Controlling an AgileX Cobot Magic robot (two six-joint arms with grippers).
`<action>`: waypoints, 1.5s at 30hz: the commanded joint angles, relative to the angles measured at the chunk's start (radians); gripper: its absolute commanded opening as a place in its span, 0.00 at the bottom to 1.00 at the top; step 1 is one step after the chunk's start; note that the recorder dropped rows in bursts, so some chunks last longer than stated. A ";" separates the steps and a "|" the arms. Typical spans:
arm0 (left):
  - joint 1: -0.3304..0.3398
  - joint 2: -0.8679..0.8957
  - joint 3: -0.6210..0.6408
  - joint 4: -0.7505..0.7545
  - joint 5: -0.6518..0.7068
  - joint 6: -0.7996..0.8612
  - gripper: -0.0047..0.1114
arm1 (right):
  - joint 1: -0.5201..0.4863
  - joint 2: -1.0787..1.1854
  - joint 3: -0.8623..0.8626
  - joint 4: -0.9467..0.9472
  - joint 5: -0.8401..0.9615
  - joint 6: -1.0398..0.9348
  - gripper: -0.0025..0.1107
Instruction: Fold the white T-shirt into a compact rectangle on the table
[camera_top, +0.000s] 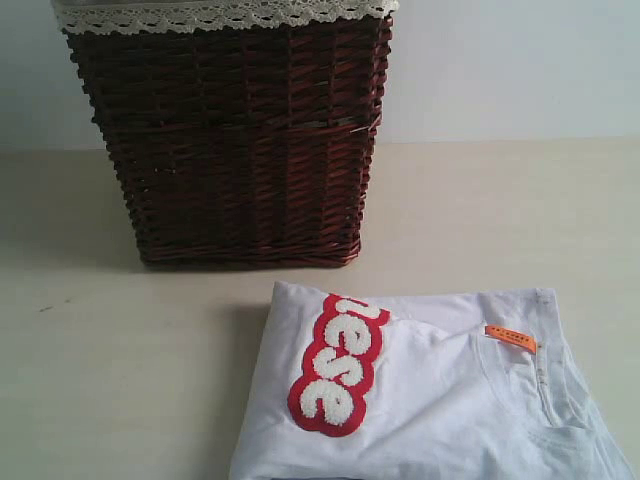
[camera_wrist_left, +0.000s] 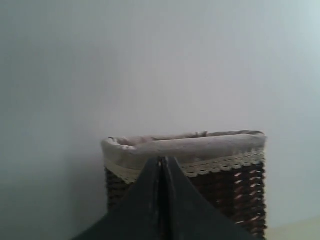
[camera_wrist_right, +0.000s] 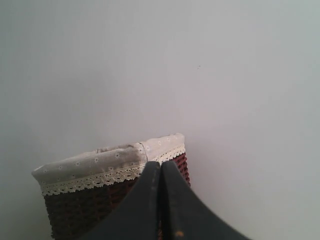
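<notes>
White T-shirt (camera_top: 440, 400) in my exterior view only, lower right, wrist views show left gripper (camera_wrist_left: 162, 167), right gripper (camera_wrist_right: 160, 170) pressed together.

The left pincer (camera_wrist_left: 162, 161) has its two dark jaws pressed flat together (tips meeting in a point); the right pincer (camera_wrist_right: 160, 164) is closed likewise.

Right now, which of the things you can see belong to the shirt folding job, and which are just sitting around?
Part of the job:
the white T-shirt, lying partly folded
the table under it
the left claw and the right claw, both shut

Just sitting around:
the dark red wicker basket, standing on the table beyond the shirt
</notes>
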 joint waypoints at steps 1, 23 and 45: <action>0.070 -0.003 0.087 0.064 -0.122 -0.003 0.04 | -0.004 -0.005 0.003 -0.001 -0.001 -0.004 0.02; 0.308 -0.003 0.305 0.120 -0.072 -0.006 0.04 | -0.004 -0.005 0.003 0.002 -0.001 -0.004 0.02; 0.358 -0.003 0.305 0.109 0.281 -0.025 0.04 | -0.004 -0.005 0.003 0.002 -0.001 -0.004 0.02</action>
